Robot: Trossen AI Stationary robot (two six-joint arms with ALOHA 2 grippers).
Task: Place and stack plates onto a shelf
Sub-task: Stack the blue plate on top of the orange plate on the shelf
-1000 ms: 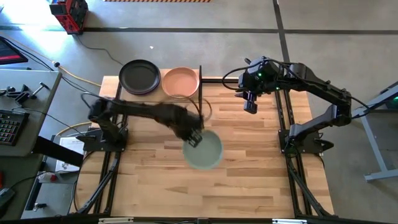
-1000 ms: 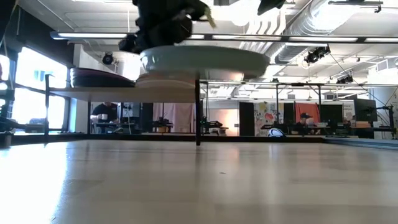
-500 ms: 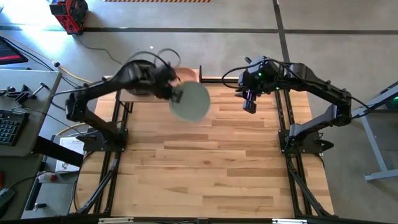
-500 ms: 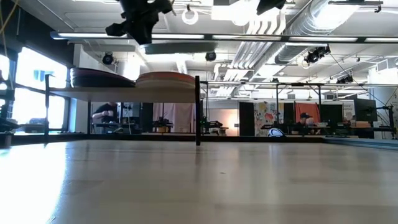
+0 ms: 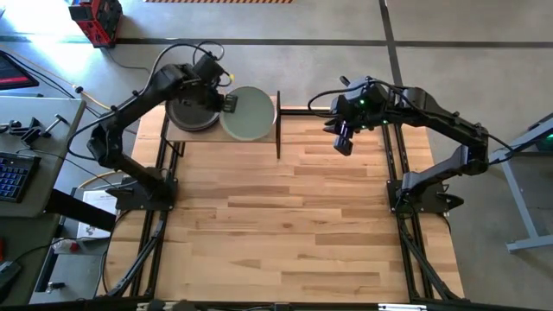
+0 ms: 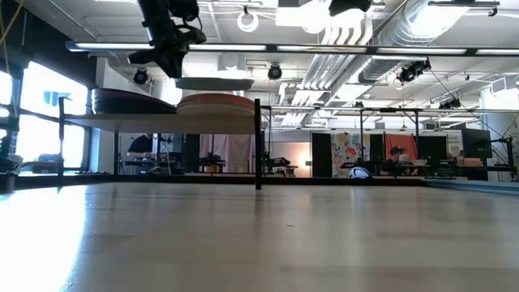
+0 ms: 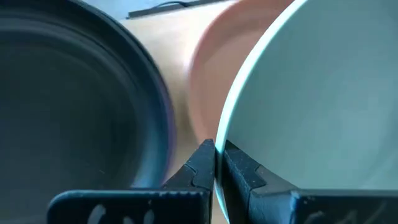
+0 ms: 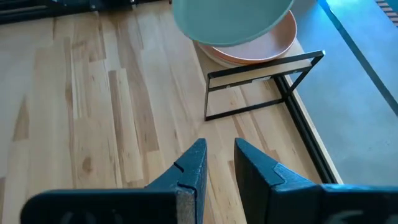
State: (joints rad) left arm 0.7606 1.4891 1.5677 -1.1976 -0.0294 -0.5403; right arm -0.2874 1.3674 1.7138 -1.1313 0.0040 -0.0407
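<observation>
My left gripper is shut on the pale sage green plate and holds it over the terracotta plate on the shelf. In the low view the green plate hangs level, a little above the stack. A stack of black plates sits on the shelf's left part. My right gripper hovers open above the table, right of the shelf's black upright bar. My left gripper pinches the green plate's rim between its two fingers, on the side of the plate toward the black stack. It comes from the table's left, slanting down. The plate is lifted clear and held level above the terracotta plate.
The shelf stands at the table's far left corner on thin black legs. The bare butcher-block tabletop spreads in front of it. My right arm reaches in from the far right. A side table with tools stands to the left.
My left gripper has carried the green plate from above the table's middle toward the far left, over the shelf. It now holds the plate above the terracotta plate, lower than half a second ago. The plate has stayed level in the hold.
</observation>
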